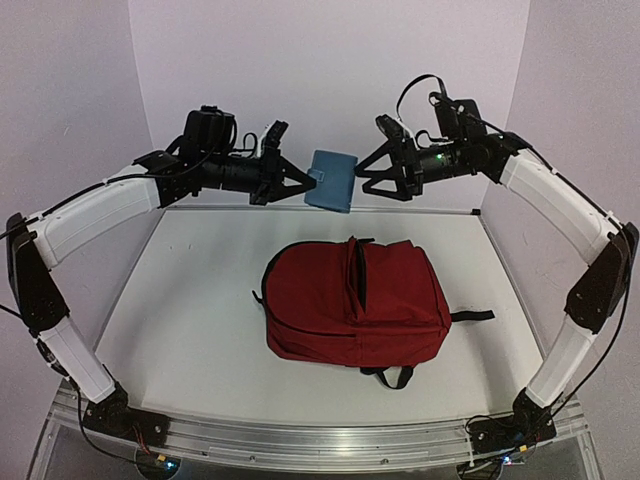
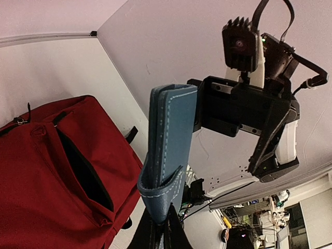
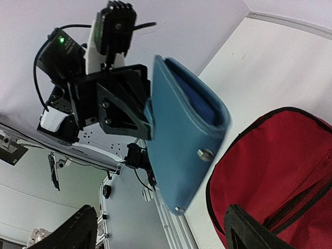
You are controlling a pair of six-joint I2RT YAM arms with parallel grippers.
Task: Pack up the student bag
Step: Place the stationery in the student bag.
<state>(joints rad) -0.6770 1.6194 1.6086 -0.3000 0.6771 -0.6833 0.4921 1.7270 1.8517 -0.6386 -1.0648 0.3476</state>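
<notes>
Upper centre, above the dark red fabric backpack, the left gripper pinches a blue stitched pouch, seemingly for the open right gripper.

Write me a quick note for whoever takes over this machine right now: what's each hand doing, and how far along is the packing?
Left hand: shut on the blue snap case, holding it in the air beyond the bag.
Right hand: open, facing the case's other edge, not gripping it.
Red backpack: lying flat on the table, zip opening gaping.
Done: case is off the table.
Left: put it into the bag.
</notes>
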